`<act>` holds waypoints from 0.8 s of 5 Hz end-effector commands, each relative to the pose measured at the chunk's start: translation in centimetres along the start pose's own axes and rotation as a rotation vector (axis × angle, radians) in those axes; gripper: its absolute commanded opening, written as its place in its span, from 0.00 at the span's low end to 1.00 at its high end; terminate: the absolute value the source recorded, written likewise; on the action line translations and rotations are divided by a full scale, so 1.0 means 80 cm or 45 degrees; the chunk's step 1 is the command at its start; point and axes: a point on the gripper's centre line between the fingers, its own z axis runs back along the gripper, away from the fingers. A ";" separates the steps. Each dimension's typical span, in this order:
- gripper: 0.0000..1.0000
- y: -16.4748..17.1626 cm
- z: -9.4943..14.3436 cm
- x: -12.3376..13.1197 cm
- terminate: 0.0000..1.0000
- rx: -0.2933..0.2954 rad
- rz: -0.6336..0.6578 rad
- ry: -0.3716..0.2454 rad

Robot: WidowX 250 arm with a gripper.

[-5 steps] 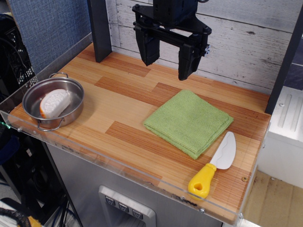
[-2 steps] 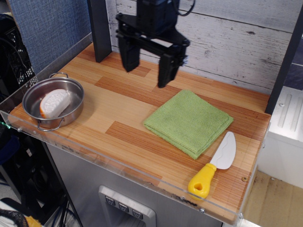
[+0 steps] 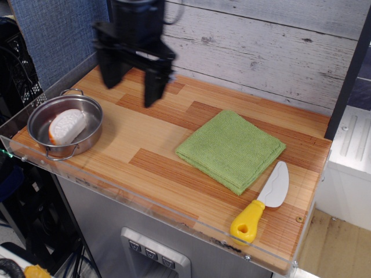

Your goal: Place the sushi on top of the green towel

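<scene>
The sushi (image 3: pixel 65 126), a white ridged toy with an orange edge, lies inside a steel pot (image 3: pixel 37 116) at the left end of the wooden counter. The green towel (image 3: pixel 231 149) lies flat right of centre. My black gripper (image 3: pixel 131 87) hangs open and empty above the counter, to the right of and behind the pot, well left of the towel. Its two fingers point down and stand wide apart.
A toy knife (image 3: pixel 264 201) with white blade and yellow handle lies at the front right, next to the towel. A clear plastic lip (image 3: pixel 145 200) runs along the counter's front edge. A dark post stands at the back left, partly behind my gripper.
My gripper has moved left, from above the towel's back edge to beside the pot, and stays open. The sushi, towel and knife have not moved.
</scene>
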 end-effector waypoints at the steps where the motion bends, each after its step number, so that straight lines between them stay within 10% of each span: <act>1: 1.00 0.076 -0.041 -0.027 0.00 0.070 0.122 0.109; 4: 1.00 0.121 -0.093 -0.027 0.00 0.007 0.166 0.204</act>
